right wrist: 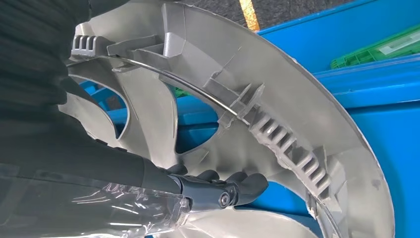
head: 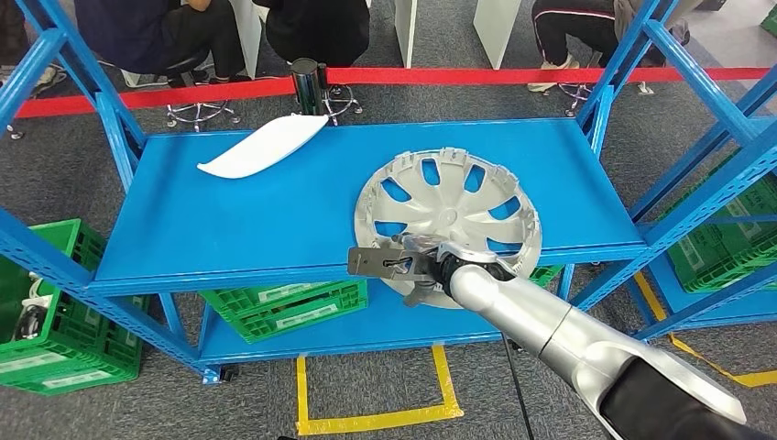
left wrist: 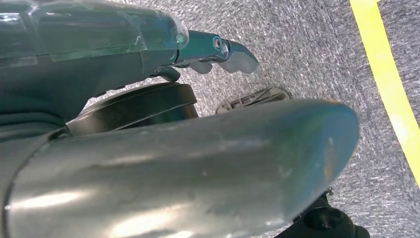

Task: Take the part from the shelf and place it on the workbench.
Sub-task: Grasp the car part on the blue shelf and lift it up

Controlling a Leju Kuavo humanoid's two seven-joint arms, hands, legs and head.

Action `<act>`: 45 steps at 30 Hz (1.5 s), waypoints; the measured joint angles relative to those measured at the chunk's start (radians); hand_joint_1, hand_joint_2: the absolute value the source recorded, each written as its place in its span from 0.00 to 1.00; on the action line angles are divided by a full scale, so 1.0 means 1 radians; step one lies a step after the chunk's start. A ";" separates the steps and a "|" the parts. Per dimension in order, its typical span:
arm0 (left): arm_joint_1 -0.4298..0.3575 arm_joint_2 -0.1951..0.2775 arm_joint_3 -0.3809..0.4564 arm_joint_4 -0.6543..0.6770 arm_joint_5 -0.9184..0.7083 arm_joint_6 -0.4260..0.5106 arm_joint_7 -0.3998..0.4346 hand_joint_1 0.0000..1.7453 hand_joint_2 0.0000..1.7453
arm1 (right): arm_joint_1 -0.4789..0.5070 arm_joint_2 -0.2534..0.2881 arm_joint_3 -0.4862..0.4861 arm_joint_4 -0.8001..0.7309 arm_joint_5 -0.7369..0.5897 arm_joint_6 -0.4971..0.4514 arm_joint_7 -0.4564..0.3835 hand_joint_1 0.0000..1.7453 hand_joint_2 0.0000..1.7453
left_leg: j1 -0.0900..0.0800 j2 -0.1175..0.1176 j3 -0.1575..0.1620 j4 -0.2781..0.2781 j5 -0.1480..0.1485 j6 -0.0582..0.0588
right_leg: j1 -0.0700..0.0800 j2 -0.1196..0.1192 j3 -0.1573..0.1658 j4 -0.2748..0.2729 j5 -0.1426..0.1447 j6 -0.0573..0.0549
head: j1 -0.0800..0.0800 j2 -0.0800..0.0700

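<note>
Silver plastic hubcap (head: 449, 215) overhangs the blue shelf (head: 229, 220) front edge; my right hand (head: 423, 266) is open at its near rim, not gripping it. Looks light, stiff, brittle at the clips: hold the rim. Left hand (left wrist: 218, 52) hangs over floor, fingers' state unclear. Green crates (head: 284, 307) below; contents unclear.
</note>
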 joint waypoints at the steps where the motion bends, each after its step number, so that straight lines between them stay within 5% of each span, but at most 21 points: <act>1: 0.000 0.000 0.000 0.000 0.000 0.000 0.000 0.00 0.00 | -0.002 0.000 0.003 0.003 0.000 0.001 0.000 0.00 1.00 | 0.000 0.000 0.000 0.000 0.000 0.000 | 0.000 0.000 0.000 0.000 0.000 0.000 | 0.000 0.000; 13: 0.000 0.000 0.000 0.000 0.007 0.000 0.000 0.00 0.00 | -0.020 0.005 0.029 0.026 0.027 0.043 0.000 0.00 1.00 | 0.000 -0.001 0.004 0.000 0.000 0.000 | 0.000 -0.001 0.004 0.000 0.000 0.000 | 0.000 0.000; 17: 0.000 0.000 0.000 0.001 0.010 0.002 0.000 0.00 0.00 | -0.027 0.009 0.037 0.031 0.045 0.066 0.000 1.00 1.00 | 0.000 -0.001 0.005 0.000 0.000 0.000 | 0.000 -0.001 0.005 0.000 0.000 0.000 | 0.000 0.000; 45: 0.001 0.000 0.000 0.008 0.014 0.010 -0.006 0.00 0.00 | -0.060 0.020 0.049 0.036 0.039 0.108 0.000 1.00 1.00 | 0.000 -0.002 0.009 0.000 0.000 0.000 | 0.000 -0.002 0.011 -0.002 0.000 0.000 | 0.000 0.000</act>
